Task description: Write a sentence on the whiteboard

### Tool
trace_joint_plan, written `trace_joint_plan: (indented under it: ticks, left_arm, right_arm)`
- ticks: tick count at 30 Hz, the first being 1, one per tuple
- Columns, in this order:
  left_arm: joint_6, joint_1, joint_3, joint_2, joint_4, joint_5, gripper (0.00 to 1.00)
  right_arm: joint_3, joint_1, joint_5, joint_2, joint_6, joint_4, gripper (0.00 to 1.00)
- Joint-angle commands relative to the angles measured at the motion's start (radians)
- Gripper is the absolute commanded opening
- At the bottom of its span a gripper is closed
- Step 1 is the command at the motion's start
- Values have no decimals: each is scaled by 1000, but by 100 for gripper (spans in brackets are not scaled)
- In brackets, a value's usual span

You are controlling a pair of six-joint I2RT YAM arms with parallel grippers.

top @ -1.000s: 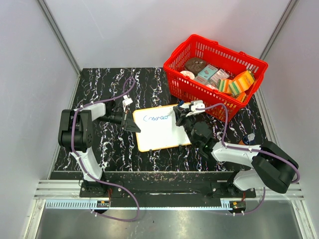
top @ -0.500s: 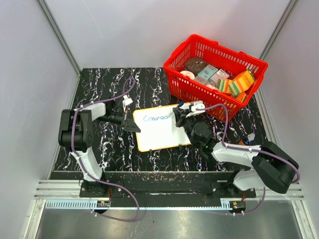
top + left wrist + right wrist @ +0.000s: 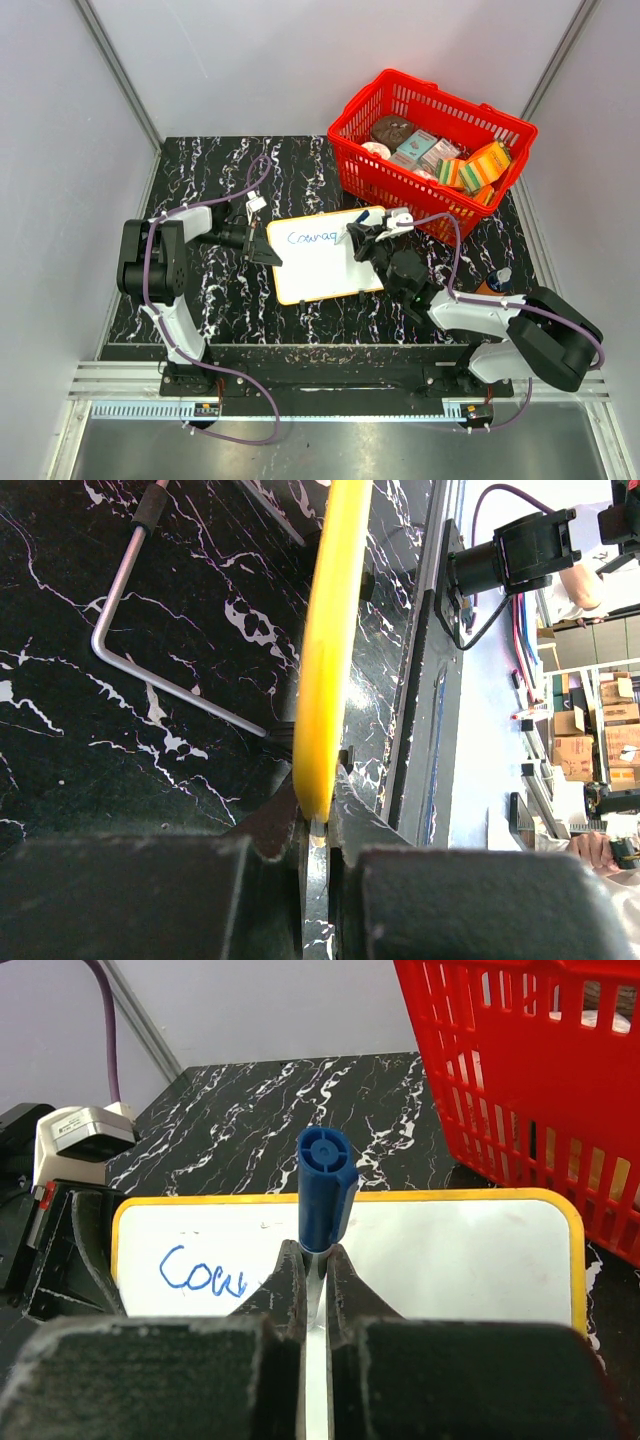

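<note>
Reaching inward, right claw (image 3: 316, 1256) clamps a blue marker (image 3: 325, 1188) over the whiteboard (image 3: 455, 1260); left claw (image 3: 318, 822) pinches its edge.

Black marble table (image 3: 200, 170); pale grey walls (image 3: 300, 60).

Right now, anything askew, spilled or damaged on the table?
Nothing spilled or broken. The red basket and the whiteboard lie skewed to the table edges, the whiteboard's left rim pinched by the left gripper, so that looks deliberate.
</note>
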Motion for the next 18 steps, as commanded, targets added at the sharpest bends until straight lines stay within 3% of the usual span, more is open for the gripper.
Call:
trace_joint_plan:
  ticks: [1,18]
  left_arm:
    - [36,-19,15,21,11,-135,0]
    - [38,-19,13,18,11,-135,0]
  right_arm:
    - [-21,-9,-10,-1,12,-24,0]
    - [-6,-9,-52,30,26,62,0]
